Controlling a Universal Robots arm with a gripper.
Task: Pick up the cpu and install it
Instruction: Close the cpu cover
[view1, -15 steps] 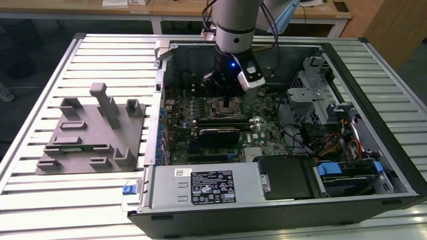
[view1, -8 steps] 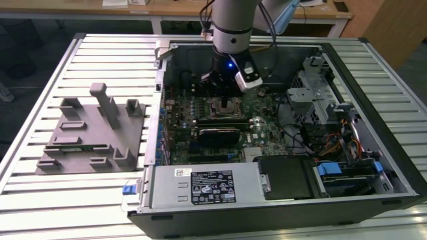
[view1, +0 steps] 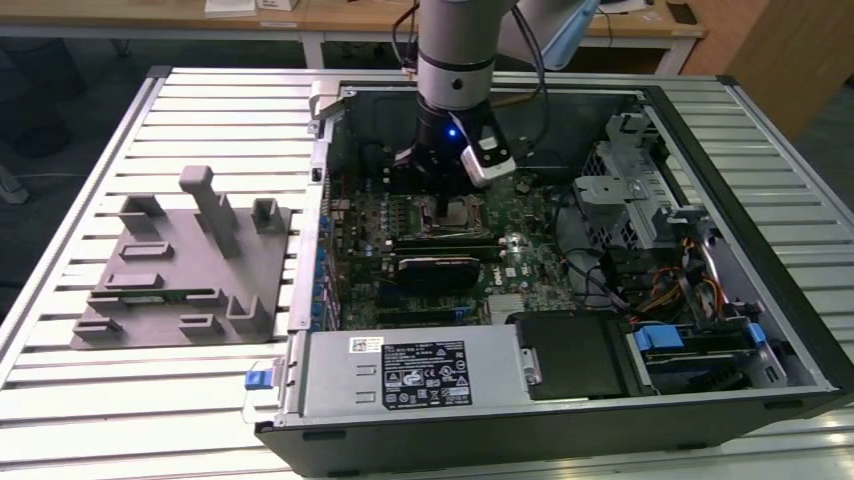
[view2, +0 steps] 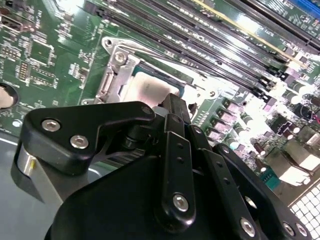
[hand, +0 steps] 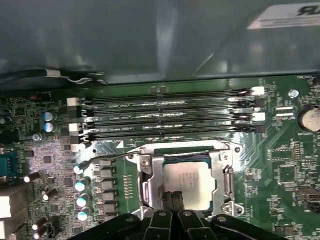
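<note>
The cpu (hand: 192, 181), a silvery-white square chip, lies flat inside the open metal-framed socket (hand: 228, 176) on the green motherboard. My gripper (hand: 173, 201) is low over the chip's edge, its two black fingers pressed together with nothing visible between them. In the second wrist view the gripper (view2: 175, 106) meets the edge of the cpu (view2: 145, 91), and the socket frame (view2: 113, 75) surrounds the chip. In the exterior view the arm reaches straight down into the open computer case, with the gripper (view1: 445, 188) just above the socket (view1: 461, 212).
Long black memory sticks (hand: 165, 117) run beside the socket, and its thin lever (hand: 107, 159) sticks out at one side. The case wall (hand: 150, 40) rises close behind. A grey fixture plate (view1: 180, 270) lies at the exterior view's left; power supply (view1: 407, 370) and drive cage (view1: 641, 200) crowd the case.
</note>
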